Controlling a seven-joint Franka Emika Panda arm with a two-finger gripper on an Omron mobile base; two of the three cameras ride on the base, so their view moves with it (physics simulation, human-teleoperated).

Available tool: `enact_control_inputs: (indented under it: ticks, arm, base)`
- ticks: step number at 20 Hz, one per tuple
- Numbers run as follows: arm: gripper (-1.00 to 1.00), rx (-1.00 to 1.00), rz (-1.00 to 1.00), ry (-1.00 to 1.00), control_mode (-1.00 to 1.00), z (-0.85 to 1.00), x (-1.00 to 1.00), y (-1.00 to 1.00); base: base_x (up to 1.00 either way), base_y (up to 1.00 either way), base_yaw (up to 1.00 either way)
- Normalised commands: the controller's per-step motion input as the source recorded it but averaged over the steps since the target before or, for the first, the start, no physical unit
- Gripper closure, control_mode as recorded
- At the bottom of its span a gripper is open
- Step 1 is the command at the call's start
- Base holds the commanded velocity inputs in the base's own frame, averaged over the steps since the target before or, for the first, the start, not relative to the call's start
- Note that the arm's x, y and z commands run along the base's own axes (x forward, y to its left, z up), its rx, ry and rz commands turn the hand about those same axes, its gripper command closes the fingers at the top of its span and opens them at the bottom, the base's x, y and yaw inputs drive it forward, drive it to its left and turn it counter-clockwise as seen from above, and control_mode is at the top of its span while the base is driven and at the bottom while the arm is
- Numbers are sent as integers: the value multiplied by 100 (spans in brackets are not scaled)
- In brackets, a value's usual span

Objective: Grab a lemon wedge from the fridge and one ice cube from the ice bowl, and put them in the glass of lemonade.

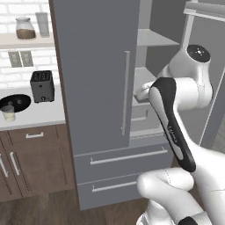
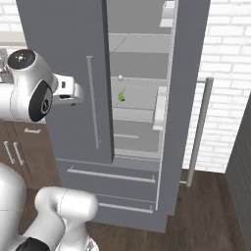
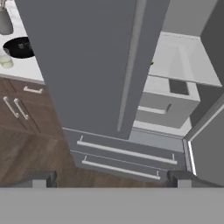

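Fridge [image 2: 63, 73] doors stood unevenly: the left one was shut, the right one swung wide toward the brick wall. Only the right base view looked straight into the open half, and there one lemon wedge [image 2: 121, 97], small and yellow-green, lay on a pale shelf, just beside the edge of the shut door. A small pale ball sat a little above it, further back. That same view showed the gripper [image 2: 73, 93] out in front of the shut door, near its long bar handle.

From the left base view came the counter side instead. One ice bowl [image 1: 15, 102], round and black, rested on the white counter [image 1: 39, 115], with one glass of lemonade [image 1: 8, 113] touching or just in front of its near rim. One toaster [image 1: 42, 85] stood beside the bowl. On the shelf above were one brown-filled jar [image 1: 25, 28] and one tall grey glass [image 1: 42, 23].

In the hand view the two dark finger tips [image 3: 40, 179] stood far apart at the bottom corners, jaws spread wide and holding nothing. Above them ran the two fridge drawers [image 3: 124, 158], each with its own bar handle, and the bowl and glass appeared again at the upper left.
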Motion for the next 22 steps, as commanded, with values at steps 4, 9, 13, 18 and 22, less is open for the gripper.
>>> enact_control_inputs:
  ticks: [4, 9, 13, 18, 22]
  arm:
    - [-100, 0, -4, 0, -100, -9, 54, 2]
    - [-100, -1, -7, 0, -100, -1, 52, 4]
    - [-100, 0, -9, -2, -100, -4, 38, 0]
    - [-100, 0, -8, -3, -100, -15, 41, 0]
    - [-100, 0, -3, -4, -100, -10, 37, 0]
  base:
    - [0, 0, 0]
    - [0, 0, 0]
    - [0, 0, 0]
    - [0, 0, 0]
    - [0, 0, 0]
